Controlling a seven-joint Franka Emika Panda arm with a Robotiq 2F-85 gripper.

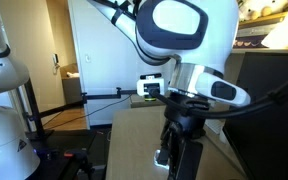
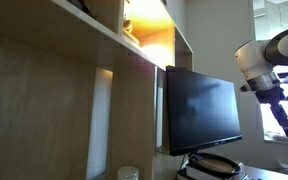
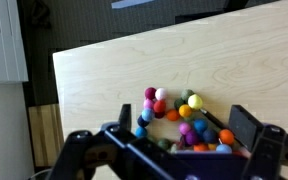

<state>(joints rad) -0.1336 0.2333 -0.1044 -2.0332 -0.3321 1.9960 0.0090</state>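
In the wrist view my gripper (image 3: 181, 128) is open, with its two black fingers spread wide. It hangs above a cluster of small coloured balls (image 3: 174, 118) that lies on a light wooden table (image 3: 114, 75). The balls are pink, white, red, orange, yellow, blue, purple and green, and they look strung together. Most of the cluster lies between the fingers; the lower part is hidden by the gripper body. Nothing is held. In an exterior view the gripper (image 1: 174, 150) points down at a slant at the table (image 1: 134, 128).
The table's left edge (image 3: 56, 90) drops to a dark floor, with a white slatted panel (image 3: 2, 40) beside it. In an exterior view a black monitor (image 2: 200, 110) stands under wooden shelves (image 2: 134, 45), with the arm (image 2: 269, 62) near a window.
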